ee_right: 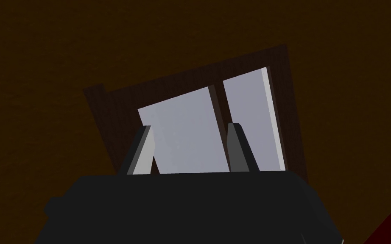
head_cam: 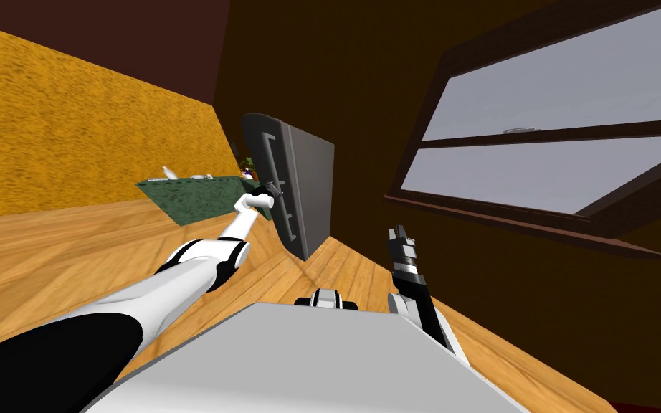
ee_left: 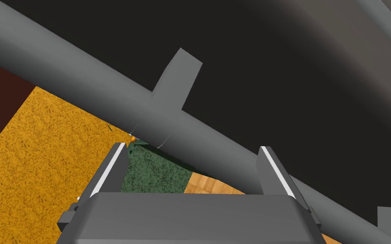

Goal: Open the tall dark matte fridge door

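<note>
Fridge point(head_cam: 307, 179): dark grey, matte, plain.
Handle point(ee_left: 84, 84): mid grey.
Left fingers point(ee_left: 113, 167): grey with a white edge strip.
Wall point(head_cam: 71, 136): orange, speckled.
Floor point(head_cam: 56, 251): light wood planks.
Worktop point(head_cam: 193, 197): dark green, mottled.
Window point(head_cam: 551, 172): dark brown frame, pale grey panes.

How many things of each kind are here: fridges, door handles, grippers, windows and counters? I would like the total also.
Fridge: 1
Door handle: 1
Grippers: 2, the left gripper and the right gripper
Window: 1
Green counter: 1
Total: 6
</note>
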Robot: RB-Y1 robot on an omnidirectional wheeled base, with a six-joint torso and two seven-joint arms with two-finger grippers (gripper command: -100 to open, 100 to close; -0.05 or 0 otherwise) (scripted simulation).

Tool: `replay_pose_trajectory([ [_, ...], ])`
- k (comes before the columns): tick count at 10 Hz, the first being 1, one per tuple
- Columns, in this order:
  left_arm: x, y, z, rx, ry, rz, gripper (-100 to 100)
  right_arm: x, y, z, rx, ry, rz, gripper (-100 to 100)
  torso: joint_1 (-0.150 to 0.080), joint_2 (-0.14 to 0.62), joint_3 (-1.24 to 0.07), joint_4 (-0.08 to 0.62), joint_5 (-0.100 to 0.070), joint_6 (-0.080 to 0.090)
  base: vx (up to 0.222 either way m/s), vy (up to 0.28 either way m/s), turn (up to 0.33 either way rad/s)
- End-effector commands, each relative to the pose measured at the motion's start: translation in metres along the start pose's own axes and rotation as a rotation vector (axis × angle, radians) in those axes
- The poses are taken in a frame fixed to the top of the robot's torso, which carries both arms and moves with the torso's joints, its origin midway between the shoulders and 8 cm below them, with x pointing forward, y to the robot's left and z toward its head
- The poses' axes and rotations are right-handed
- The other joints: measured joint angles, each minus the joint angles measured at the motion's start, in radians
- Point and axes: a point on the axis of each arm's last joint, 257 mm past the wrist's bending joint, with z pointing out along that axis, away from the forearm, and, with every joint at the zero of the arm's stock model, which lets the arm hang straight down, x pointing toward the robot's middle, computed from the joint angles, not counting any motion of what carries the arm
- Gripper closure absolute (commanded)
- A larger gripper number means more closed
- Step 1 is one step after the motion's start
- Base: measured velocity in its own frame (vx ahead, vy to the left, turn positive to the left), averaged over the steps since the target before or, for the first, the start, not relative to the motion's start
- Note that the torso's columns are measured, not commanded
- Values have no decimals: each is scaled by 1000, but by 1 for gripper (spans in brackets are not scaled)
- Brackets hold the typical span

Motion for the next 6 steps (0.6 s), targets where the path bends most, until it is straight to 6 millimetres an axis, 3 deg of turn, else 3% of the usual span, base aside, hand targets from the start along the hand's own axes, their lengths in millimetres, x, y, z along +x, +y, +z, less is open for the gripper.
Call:
replay_pose_trajectory([
  [1,-10,-20,7,-3,-50,-46,-100,0,0,0,0,0,0,0,1,0,0,-1,0,1,18,-78,35],
  [6,-36,-53,15,-21,-160,-156,-100,0,0,0,0,0,0,0,2,-4,-3,2,-1,0,32,-102,31],
])
